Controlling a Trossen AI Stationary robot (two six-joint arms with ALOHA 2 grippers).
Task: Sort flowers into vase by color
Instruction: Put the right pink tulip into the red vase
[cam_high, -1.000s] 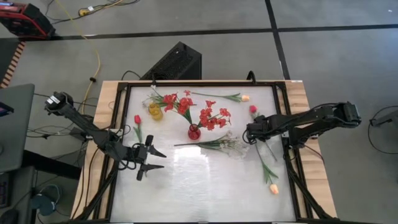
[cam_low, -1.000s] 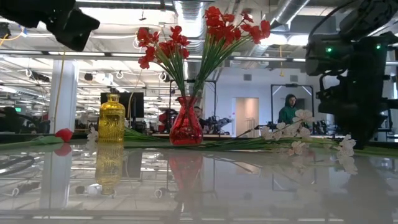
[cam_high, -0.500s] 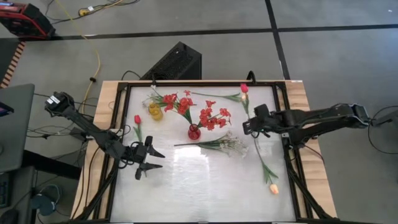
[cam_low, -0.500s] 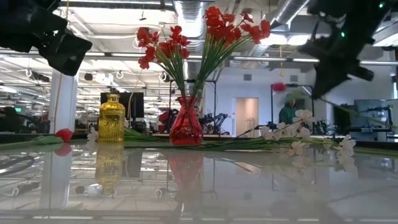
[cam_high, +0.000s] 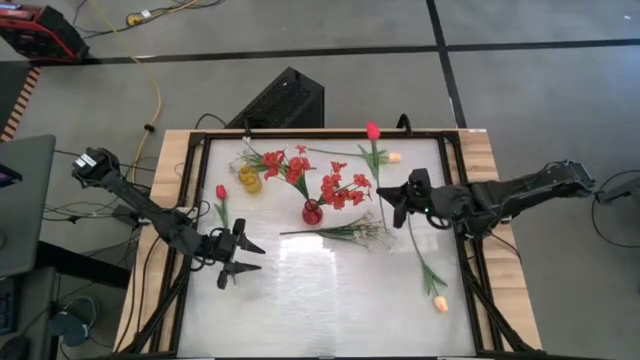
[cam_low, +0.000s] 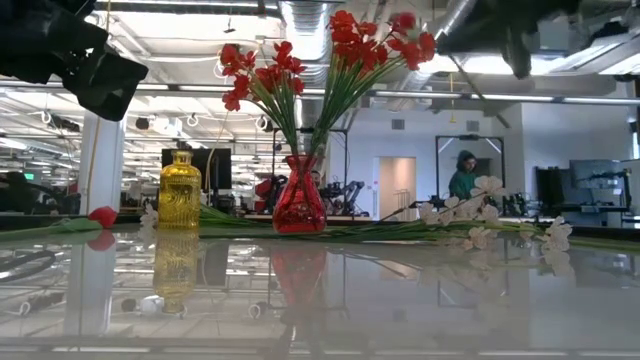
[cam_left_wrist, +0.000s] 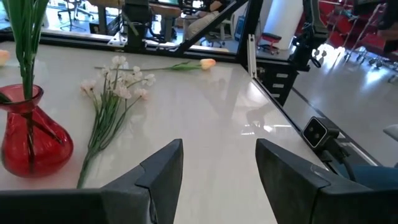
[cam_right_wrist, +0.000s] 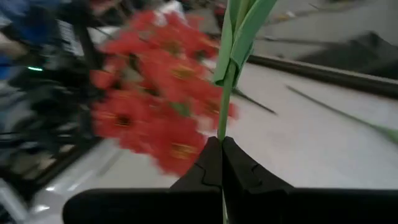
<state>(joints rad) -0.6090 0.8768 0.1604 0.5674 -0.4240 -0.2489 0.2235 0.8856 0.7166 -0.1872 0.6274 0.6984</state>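
My right gripper is raised over the table's right half, just right of the red vase, and is shut on a red tulip. Bushy red clusters stand in that vase by their stems. My left gripper hangs open near the table's left edge and touches nothing. A yellow vase stands at the far left. Lying flat on the table are a white spray, a second red tulip and two peach tulips. My right gripper pinches the red tulip's green stem between its two fingers, below the leaves. The fingers come in about level from the table's right and lie across the stem. The tulip is lifted clear, its head above the fingers and tilted toward the far edge.
The table has a raised dark frame on all sides. The right arm shows only at the top of the low view. The near half of the glossy tabletop is bare except for a peach tulip at its right. A person stands far back in the room.
My right gripper, shut on the red tulip, has risen from the table near its right edge and moved a little left toward the red vase. The tulip has come off the table and swung up, its head now above the fingers.
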